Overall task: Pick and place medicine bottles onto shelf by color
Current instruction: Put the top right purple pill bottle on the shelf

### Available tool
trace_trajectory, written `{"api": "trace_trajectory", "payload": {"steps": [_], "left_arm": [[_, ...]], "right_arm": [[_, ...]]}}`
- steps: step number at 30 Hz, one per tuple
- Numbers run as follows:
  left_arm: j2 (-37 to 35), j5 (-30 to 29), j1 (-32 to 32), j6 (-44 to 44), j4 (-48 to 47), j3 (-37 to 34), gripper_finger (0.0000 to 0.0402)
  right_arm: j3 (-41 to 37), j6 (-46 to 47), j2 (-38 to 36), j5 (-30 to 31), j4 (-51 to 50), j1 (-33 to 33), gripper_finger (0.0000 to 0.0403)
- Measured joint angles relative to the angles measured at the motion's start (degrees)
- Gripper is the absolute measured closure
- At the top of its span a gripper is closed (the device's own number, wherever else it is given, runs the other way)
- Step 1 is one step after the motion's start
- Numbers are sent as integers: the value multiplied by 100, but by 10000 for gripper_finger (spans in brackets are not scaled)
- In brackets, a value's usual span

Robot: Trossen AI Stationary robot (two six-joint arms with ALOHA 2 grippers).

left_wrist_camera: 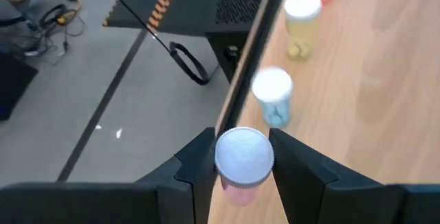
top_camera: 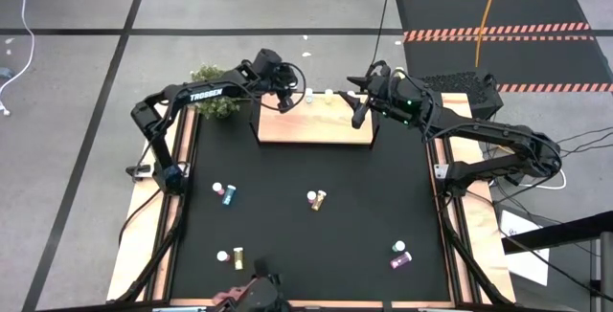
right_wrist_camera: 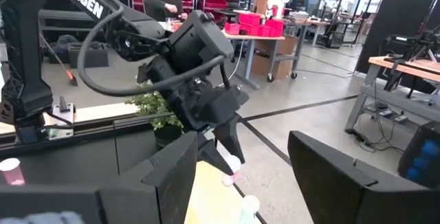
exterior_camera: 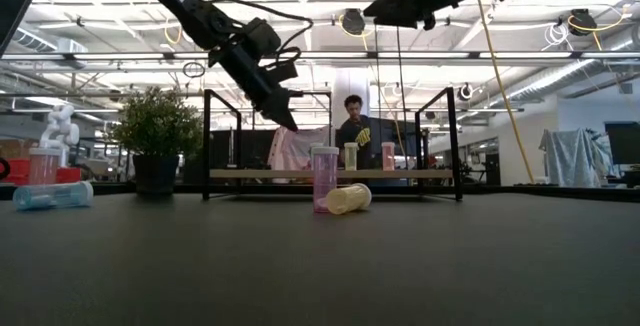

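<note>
The pink bottle (left_wrist_camera: pixel 240 172) stands upright, long axis vertical, white cap toward the wrist camera, at the far-left edge of the shelf (top_camera: pixel 311 125), which sits upper centre in the high view. The left gripper (left_wrist_camera: pixel 240 162) is over it with one finger (left_wrist_camera: pixel 199 162) on either side of the cap; whether the pads press the cap or stand just off it cannot be told. In the high view this gripper (top_camera: pixel 284 104) is at the shelf's upper-left corner.

Along the same back edge, further right in the high view, a teal bottle (left_wrist_camera: pixel 273 97) and a yellow bottle (left_wrist_camera: pixel 302 21) stand upright, caps up. A fourth bottle at the top of the left wrist picture is cut off.

The right gripper (top_camera: pixel 360 113) hangs above the shelf's right end, fingers spread apart and empty.

On the black table (top_camera: pixel 364 207), well apart from the shelf:
- centre: a pink-purple bottle (exterior_camera: pixel 325 176) upright, a yellow bottle (exterior_camera: pixel 348 198) on its side touching it;
- left of centre: two bottles (top_camera: pixel 224 192), one lying flat;
- lower left: two bottles (top_camera: pixel 231 256);
- lower right: two bottles (top_camera: pixel 399 254).

A potted plant (top_camera: pixel 215 90) stands left of the shelf. A person (exterior_camera: pixel 355 126) is in the room beyond.
</note>
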Motion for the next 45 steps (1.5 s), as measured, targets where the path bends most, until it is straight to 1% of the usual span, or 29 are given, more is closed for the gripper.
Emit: {"api": "trace_trajectory", "payload": {"steps": [7,21,24,26,28,31,34,36,38,39,42,45], "left_arm": [[1,78,11,121,-249,0,270],[-13,75,11,30,-107,0,270],[-217,74,-21,-292,-128,24,270],[-457,74,-48,-778,-85,131,270],[-697,149,-91,-1239,-70,279,270],[-1017,634,-125,-1936,-46,521,270],[-1243,1317,-182,-2617,299,783,270],[-1304,1933,-232,-3052,767,868,270],[-1303,2592,-298,-3455,1368,877,270],[-1297,2795,-330,-3687,1670,876,270],[-1294,2932,-454,-4370,2456,876,270],[-1294,2925,-566,-4702,2963,875,270]], "right_arm": [[0,-8,0,0,-137,0,179],[0,-172,0,0,-188,0,179],[0,-72,0,-27,-246,0,179],[0,112,10,-51,-348,0,179],[2,327,71,-321,-449,-42,179],[2,943,200,-947,-494,-151,179],[2,1354,362,-1408,-183,-239,179],[0,1561,485,-1556,358,-300,178],[0,1786,559,-1841,940,-390,175],[0,1926,589,-1999,1283,-448,172],[2,2291,674,-2287,2172,-542,157],[2,2357,697,-2364,2692,-566,142]]}}
